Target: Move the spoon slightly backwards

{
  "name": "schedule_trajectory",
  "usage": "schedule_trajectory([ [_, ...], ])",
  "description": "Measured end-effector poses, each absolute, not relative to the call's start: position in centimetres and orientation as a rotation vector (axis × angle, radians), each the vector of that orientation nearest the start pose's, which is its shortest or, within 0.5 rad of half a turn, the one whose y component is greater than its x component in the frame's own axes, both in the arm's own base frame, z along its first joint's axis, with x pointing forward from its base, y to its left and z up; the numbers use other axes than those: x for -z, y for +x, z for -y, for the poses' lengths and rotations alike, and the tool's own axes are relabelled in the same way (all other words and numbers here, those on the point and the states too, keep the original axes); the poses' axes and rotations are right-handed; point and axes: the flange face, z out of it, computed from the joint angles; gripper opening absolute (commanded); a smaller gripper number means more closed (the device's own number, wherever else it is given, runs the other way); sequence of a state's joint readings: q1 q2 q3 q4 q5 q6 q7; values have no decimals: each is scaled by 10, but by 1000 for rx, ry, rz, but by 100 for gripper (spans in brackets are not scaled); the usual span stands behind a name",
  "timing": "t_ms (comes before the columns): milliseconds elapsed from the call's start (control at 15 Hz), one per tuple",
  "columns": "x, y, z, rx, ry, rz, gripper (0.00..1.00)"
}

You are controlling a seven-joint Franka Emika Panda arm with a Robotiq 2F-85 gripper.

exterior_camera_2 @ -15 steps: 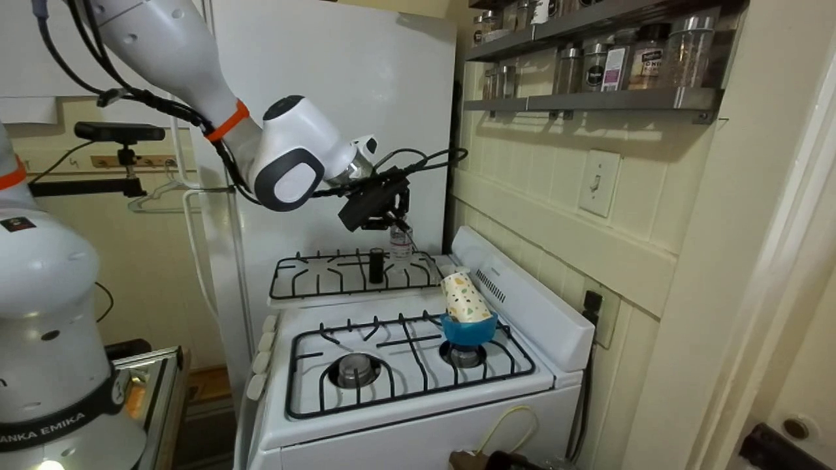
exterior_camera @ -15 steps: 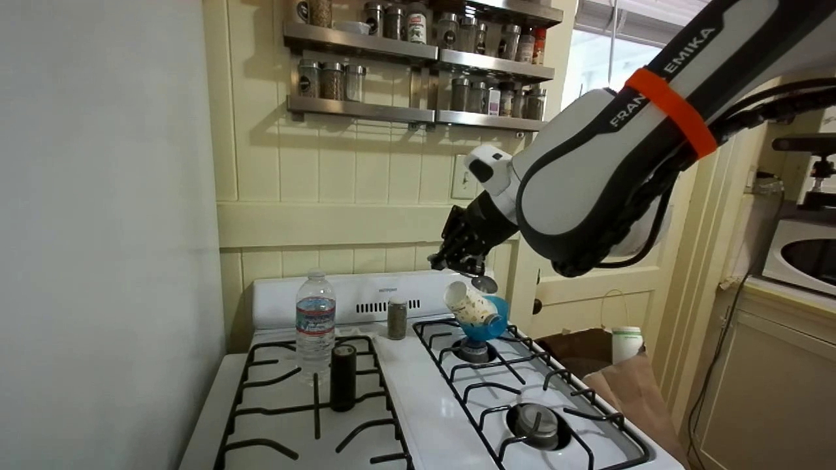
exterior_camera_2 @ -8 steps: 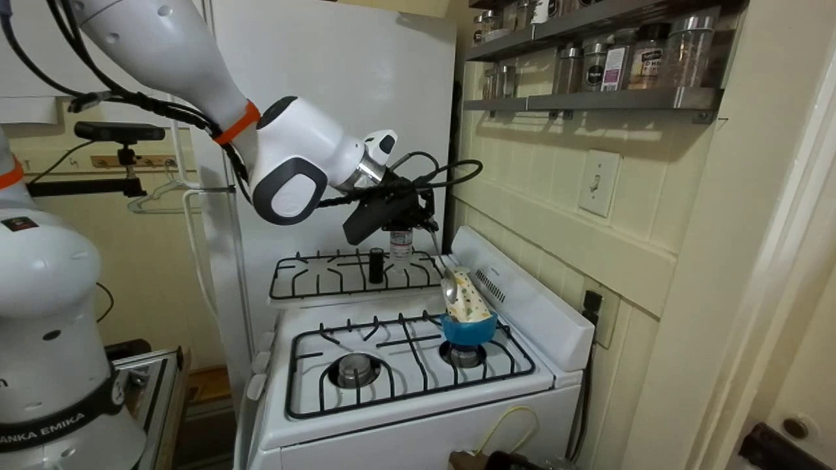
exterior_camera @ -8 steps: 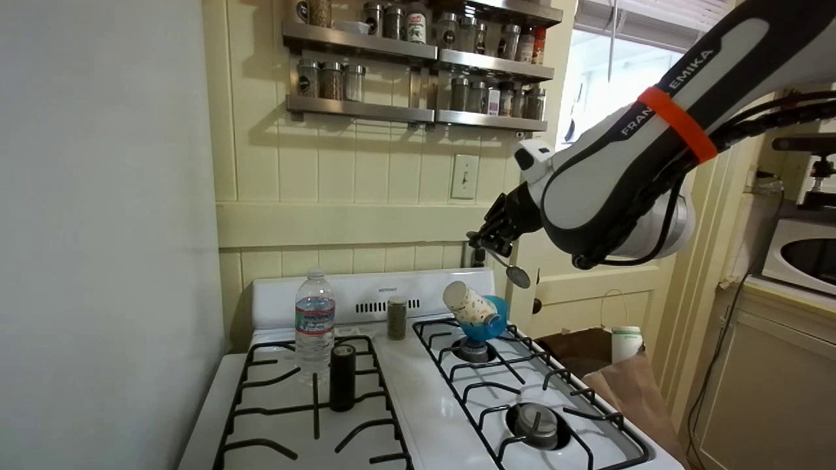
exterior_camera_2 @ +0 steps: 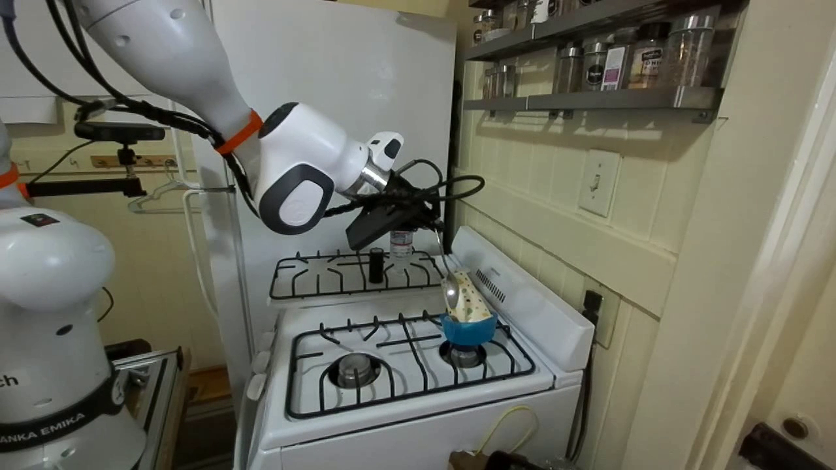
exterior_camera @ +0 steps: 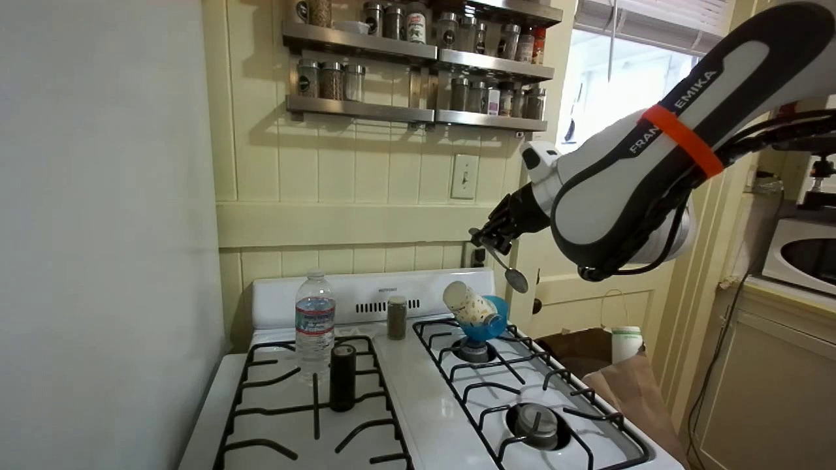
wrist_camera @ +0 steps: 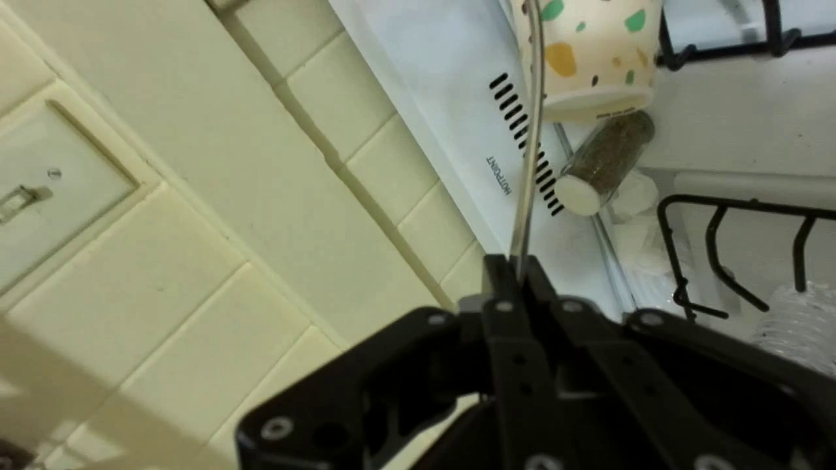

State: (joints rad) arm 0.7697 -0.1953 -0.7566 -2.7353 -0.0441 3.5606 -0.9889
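Spoon (wrist_camera: pixel 533 130), silvery metal, thin-handled, tilted, bowl end lowest

The white arm (exterior_camera_2: pixel 319 136) wears orange bands (exterior_camera_2: pixel 240 132) — cables (exterior_camera_2: pixel 171 119) and gripper (wrist_camera: pixel 519 262) black.

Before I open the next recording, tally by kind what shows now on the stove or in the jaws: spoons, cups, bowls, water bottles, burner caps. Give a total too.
Spoon, held in the jaws: 1
Cup, tilted: 1
Bowl, blue: 1
Water bottle: 1
Burner caps: 2
Total: 6
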Motion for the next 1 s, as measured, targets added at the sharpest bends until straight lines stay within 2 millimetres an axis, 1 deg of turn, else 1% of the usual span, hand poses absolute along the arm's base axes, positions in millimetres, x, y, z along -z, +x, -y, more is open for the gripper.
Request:
schedule_trajectory([
  [67,-382,446,-6,1535,-2749,1476,1],
  [267,-383,446,-8,1537,-2743,1483,1],
  [467,-391,447,-16,1586,-2677,1477,1],
  [533,-393,447,-15,1600,-2660,1466,1],
  [600,-395,448,-11,1609,-2656,1440,1],
  [867,-396,457,17,1622,-2712,1310,1],
  [1000,-395,463,23,1621,-2734,1260,1],
])
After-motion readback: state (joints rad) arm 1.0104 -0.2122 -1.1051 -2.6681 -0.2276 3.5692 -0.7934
